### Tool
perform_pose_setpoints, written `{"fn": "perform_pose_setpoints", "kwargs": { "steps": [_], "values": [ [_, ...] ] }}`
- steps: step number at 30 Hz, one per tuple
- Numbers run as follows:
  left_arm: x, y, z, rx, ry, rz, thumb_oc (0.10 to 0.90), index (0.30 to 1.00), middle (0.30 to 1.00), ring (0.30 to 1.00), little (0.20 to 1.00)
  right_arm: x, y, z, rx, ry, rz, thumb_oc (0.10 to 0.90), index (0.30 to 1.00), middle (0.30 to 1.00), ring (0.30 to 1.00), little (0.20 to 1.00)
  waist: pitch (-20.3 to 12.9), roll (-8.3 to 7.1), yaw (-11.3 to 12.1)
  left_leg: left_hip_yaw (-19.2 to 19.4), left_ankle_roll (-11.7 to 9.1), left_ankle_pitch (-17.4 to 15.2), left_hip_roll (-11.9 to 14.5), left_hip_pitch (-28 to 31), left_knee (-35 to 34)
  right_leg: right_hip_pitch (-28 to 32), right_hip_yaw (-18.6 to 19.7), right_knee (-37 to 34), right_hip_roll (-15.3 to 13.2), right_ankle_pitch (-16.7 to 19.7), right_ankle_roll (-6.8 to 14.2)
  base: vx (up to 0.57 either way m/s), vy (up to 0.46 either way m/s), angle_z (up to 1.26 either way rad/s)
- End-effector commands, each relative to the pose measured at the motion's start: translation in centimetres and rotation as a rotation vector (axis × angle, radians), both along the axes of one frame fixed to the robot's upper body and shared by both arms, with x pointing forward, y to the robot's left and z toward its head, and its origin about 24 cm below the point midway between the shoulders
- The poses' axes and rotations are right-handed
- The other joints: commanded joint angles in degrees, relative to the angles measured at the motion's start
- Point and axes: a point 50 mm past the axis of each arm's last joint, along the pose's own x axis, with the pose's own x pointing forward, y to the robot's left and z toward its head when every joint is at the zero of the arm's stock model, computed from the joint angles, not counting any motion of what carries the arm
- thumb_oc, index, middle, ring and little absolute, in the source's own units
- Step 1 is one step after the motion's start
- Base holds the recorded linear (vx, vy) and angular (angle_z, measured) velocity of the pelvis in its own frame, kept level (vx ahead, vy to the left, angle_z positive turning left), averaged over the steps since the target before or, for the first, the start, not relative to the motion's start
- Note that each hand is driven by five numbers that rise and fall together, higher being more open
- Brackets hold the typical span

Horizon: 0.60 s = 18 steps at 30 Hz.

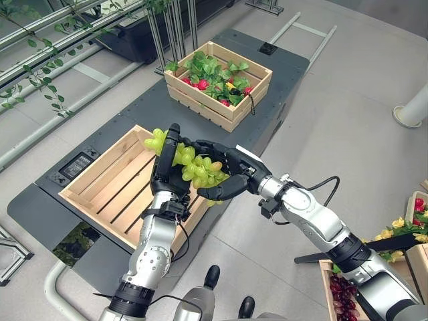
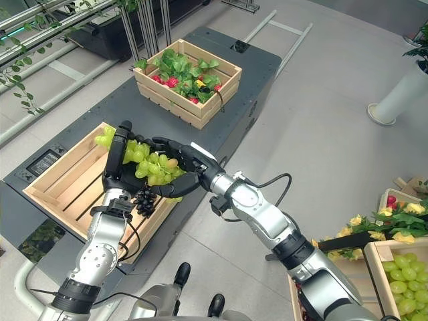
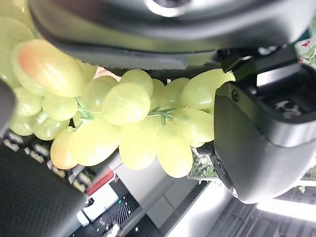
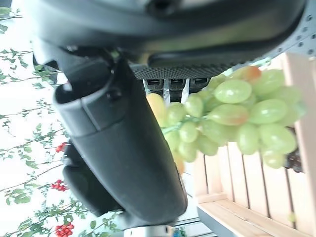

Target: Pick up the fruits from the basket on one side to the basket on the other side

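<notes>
Green grapes: a bunch of green grapes [image 1: 194,164] is held up in the air in the left hand, above the near right edge of the empty crate
Left hand: the left hand [image 1: 167,167] stands upright with its fingers pointing up; the bunch lies against its palm and fingers, and a few grapes stick out past its fingertips on the far left side; its fingers are closed round the fruit
Right hand: the right hand [image 1: 224,175] comes in from the right and is cupped open round the bunch, fingers over the top and thumb underneath, with the grapes between them but not yet pinched
Empty crate: a slatted wooden crate [image 1: 110,184] sits just below and to the left of the hands, on a dark platform [image 1: 281,73]
Dark grapes: a small cluster of dark grapes [image 2: 144,199] shows just under the hands, by the left wrist, at the crate's near edge
Far crate: well beyond the hands, a second wooden crate [image 1: 217,83] holds green leaves and red fruit
Right side: near the right arm's elbow are more crates with green grapes [image 2: 408,277], dark red grapes [image 1: 342,294] and yellow flowers [image 2: 394,224]
</notes>
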Motion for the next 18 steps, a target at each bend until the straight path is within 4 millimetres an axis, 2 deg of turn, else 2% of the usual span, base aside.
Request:
{"fn": "perform_pose_setpoints", "kwargs": {
  "steps": [1,6,7,8,9,10,11,12,13,18],
  "values": [
    [-0.2,-1.9,5.1,-0.07,-0.325,-0.075,0.4,0.3,0.3,0.3,0.3,-1.4,1.9,-0.9,0.088,0.039,0.08,0.8,0.9,0.9,0.9,0.9,-11.94,-0.28,-0.57,-0.18,0.97,-7.72,-2.34,3.01,-0.45,-4.61,-0.13,1.52,-2.11,4.09,1.35,0.0,0.0,0.0],
    [-0.1,-2.1,5.3,-0.074,-0.336,-0.09,0.4,0.3,0.3,0.3,0.3,-1.2,1.4,-1.4,0.05,0.05,0.058,0.8,0.9,0.9,0.9,0.9,-11.99,-0.25,-0.88,-0.12,0.99,-7.76,-2.36,3.05,-0.45,-4.69,0.06,1.6,-2.05,4.08,1.37,0.0,0.0,0.0],
    [-0.1,-2.1,5.3,-0.077,-0.338,-0.093,0.4,0.3,0.3,0.3,0.3,-1.2,1.4,-1.4,0.046,0.054,0.053,0.776,0.865,0.865,0.865,0.865,-12.02,-0.26,-0.93,-0.08,0.97,-7.78,-2.33,3.05,-0.45,-4.73,0.08,1.61,-2.07,4.08,1.4,0.0,0.0,0.0],
    [-0.1,-2.2,5.4,-0.08,-0.345,-0.097,0.4,0.3,0.3,0.3,0.3,-1.1,1.2,-1.5,0.036,0.059,0.042,0.642,0.662,0.662,0.662,0.662,-11.91,-0.28,-1.05,-0.04,1.0,-7.86,-2.33,3.2,-0.45,-4.65,0.15,1.64,-2.07,4.06,1.37,0.0,0.0,0.0],
    [-0.1,-2.2,5.4,-0.079,-0.35,-0.101,0.4,0.3,0.3,0.3,0.3,-1.0,1.2,-1.6,0.03,0.059,0.035,0.587,0.58,0.58,0.58,0.58,-11.89,-0.28,-1.09,-0.03,1.0,-7.87,-2.34,3.22,-0.45,-4.64,0.18,1.62,-2.07,4.08,1.36,0.0,0.0,0.0],
    [-0.1,-2.2,5.5,-0.078,-0.353,-0.102,0.4,0.3,0.3,0.3,0.3,-1.0,1.1,-1.6,0.027,0.06,0.032,0.566,0.549,0.549,0.549,0.549,-11.92,-0.28,-1.12,-0.04,1.0,-7.87,-2.35,3.2,-0.45,-4.64,0.2,1.59,-2.06,4.09,1.35,0.0,0.0,0.0],
    [-0.1,-2.3,5.6,-0.078,-0.367,-0.107,0.4,0.3,0.3,0.3,0.3,-0.9,1.0,-1.8,0.015,0.064,0.021,0.467,0.401,0.401,0.401,0.401,-11.94,-0.25,-1.22,-0.02,1.02,-7.92,-2.35,3.25,-0.45,-4.63,0.27,1.59,-2.07,4.07,1.35,0.0,0.0,0.0],
    [-0.1,-2.3,5.7,-0.077,-0.372,-0.109,0.4,0.3,0.3,0.3,0.3,-0.9,1.0,-1.9,0.011,0.064,0.014,0.419,0.328,0.328,0.328,0.328,-11.95,-0.21,-1.29,0.0,1.03,-7.96,-2.34,3.34,-0.45,-4.59,0.33,1.6,-2.06,4.08,1.36,0.0,0.0,0.0],
    [-0.2,-2.4,5.9,-0.078,-0.379,-0.111,0.4,0.3,0.3,0.3,0.3,-0.9,0.9,-2.0,0.012,0.066,0.011,0.4,0.3,0.3,0.3,0.3,-11.97,-0.15,-1.36,0.03,1.05,-8.0,-2.36,3.36,-0.45,-4.58,0.37,1.59,-2.06,4.06,1.37,0.0,0.0,0.0],
    [-0.2,-2.5,6.1,-0.08,-0.393,-0.121,0.4,0.3,0.3,0.3,0.3,-0.8,0.8,-1.8,0.018,0.062,-0.009,0.4,0.3,0.3,0.3,0.3,-11.97,0.0,-1.65,0.14,1.04,-8.12,-2.36,3.53,-0.45,-4.55,0.62,1.65,-2.04,4.02,1.39,0.0,0.0,0.0]
  ]
}}
